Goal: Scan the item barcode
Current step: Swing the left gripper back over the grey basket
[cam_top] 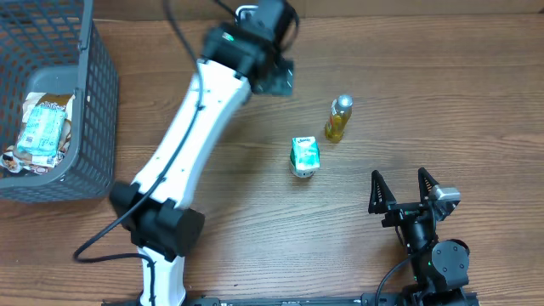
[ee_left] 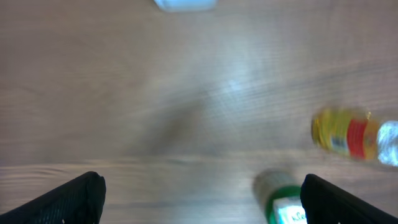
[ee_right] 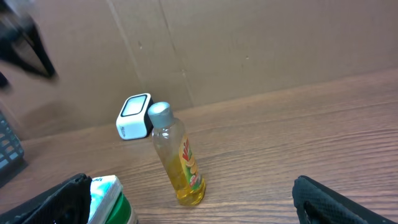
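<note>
The left gripper [ee_left: 200,186] and the right gripper [cam_top: 399,174] both have their fingers spread wide and hold nothing. The green carton [cam_top: 304,156] and yellow bottle [cam_top: 338,119] stand upright between the two grippers. The carton sits just inside the left gripper's right-hand fingertip, so the left arm seems marginally nearer.

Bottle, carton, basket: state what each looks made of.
Bottle: likely clear glossy plastic; see-through, yellow inside, silvery cap. Carton: probably printed paperboard; boxy, with green and white print. Basket: dark grey matte grid walls; plastic or coated wire, cannot tell.
</note>
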